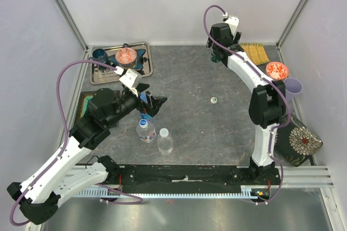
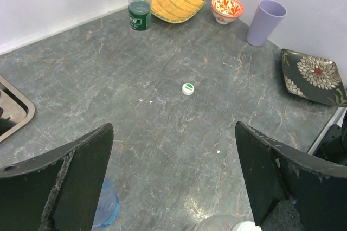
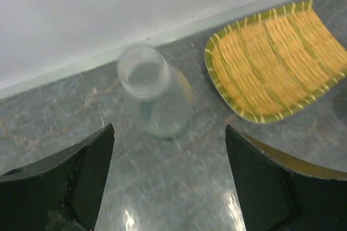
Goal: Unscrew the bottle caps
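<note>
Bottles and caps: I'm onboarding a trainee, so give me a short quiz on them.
1. True or false: the green-labelled bottle beside the woven tray has no cap.
2. The loose cap lies: A in the metal tray; B on the bare table; C in the lilac cup.
3. In the top view, how many bottles show white caps?
Key: 1 true; 2 B; 3 one, the plain clear bottle.

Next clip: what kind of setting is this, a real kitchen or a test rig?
Probably a lab test cell, not a kitchen: white panel walls box in the table, and the left arm and right arm bolt to a rail.
</note>
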You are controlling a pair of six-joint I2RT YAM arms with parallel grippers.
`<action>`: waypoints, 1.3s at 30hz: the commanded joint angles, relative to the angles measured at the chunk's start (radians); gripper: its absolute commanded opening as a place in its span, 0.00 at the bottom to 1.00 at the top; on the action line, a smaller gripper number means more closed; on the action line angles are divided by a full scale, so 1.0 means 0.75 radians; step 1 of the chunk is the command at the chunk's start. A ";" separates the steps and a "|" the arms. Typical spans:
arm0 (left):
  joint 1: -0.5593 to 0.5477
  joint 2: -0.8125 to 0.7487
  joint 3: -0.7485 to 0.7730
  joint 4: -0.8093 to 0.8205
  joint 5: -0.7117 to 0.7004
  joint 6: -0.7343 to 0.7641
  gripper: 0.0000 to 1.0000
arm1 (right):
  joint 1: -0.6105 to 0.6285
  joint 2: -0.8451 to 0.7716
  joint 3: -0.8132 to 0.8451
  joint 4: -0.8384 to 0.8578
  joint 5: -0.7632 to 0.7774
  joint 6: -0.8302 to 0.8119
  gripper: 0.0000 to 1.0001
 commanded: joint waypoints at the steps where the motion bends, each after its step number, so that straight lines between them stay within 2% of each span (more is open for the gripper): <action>1: -0.002 -0.049 0.006 0.014 -0.070 0.004 1.00 | 0.028 -0.339 -0.196 0.004 -0.020 0.052 0.90; 4: -0.002 -0.061 0.008 0.014 -0.091 -0.023 1.00 | 0.070 -0.537 -0.372 -0.020 -0.014 0.068 0.91; 7: -0.002 -0.073 0.002 0.002 -0.097 -0.072 1.00 | 0.187 -0.685 -0.543 -0.055 0.020 0.046 0.96; 13: -0.002 -0.108 -0.006 -0.072 -0.213 -0.219 1.00 | 0.641 -1.071 -0.826 -0.043 0.421 -0.058 0.98; 14: -0.002 -0.120 -0.012 -0.086 -0.234 -0.241 1.00 | 0.710 -1.124 -0.927 -0.005 0.417 -0.052 0.98; 15: -0.002 -0.141 -0.033 -0.090 -0.276 -0.270 0.99 | 0.705 -1.192 -0.991 0.016 0.347 0.097 0.97; 16: 0.000 -0.161 -0.047 -0.093 -0.307 -0.323 1.00 | 0.682 -1.350 -1.067 0.073 0.030 0.139 0.96; 17: 0.000 -0.212 -0.061 -0.093 -0.314 -0.340 1.00 | 0.611 -1.423 -1.207 0.195 -0.149 0.170 0.97; 19: 0.000 -0.257 -0.082 -0.093 -0.324 -0.350 1.00 | 0.594 -1.558 -1.280 0.239 -0.428 0.250 0.98; 21: 0.000 -0.304 -0.080 -0.113 -0.324 -0.348 1.00 | 0.604 -1.591 -1.286 0.205 -0.554 0.285 0.98; 23: 0.000 -0.319 -0.070 -0.144 -0.340 -0.340 1.00 | 0.684 -1.614 -1.274 0.172 -0.631 0.267 0.98; 25: 0.000 -0.317 -0.060 -0.195 -0.375 -0.334 1.00 | 0.774 -1.593 -1.248 0.133 -0.605 0.210 0.98; 28: 0.000 -0.315 -0.064 -0.219 -0.391 -0.327 1.00 | 1.025 -1.504 -1.158 0.015 -0.375 0.108 0.98; 29: 0.000 -0.313 -0.068 -0.225 -0.391 -0.325 1.00 | 1.174 -1.471 -1.113 -0.045 -0.299 0.085 0.98; 30: 0.000 -0.317 -0.070 -0.230 -0.389 -0.327 0.99 | 1.244 -1.444 -1.098 -0.055 -0.136 0.064 0.98; 31: 0.000 -0.319 -0.072 -0.230 -0.385 -0.321 0.99 | 1.358 -1.383 -1.088 -0.061 -0.084 0.048 0.98; 33: 0.000 -0.323 -0.076 -0.232 -0.385 -0.319 0.99 | 1.432 -1.317 -1.049 -0.090 0.036 0.034 0.98; 39: 0.000 -0.337 -0.084 -0.240 -0.375 -0.319 0.98 | 1.476 -1.203 -1.053 -0.041 0.039 0.042 0.98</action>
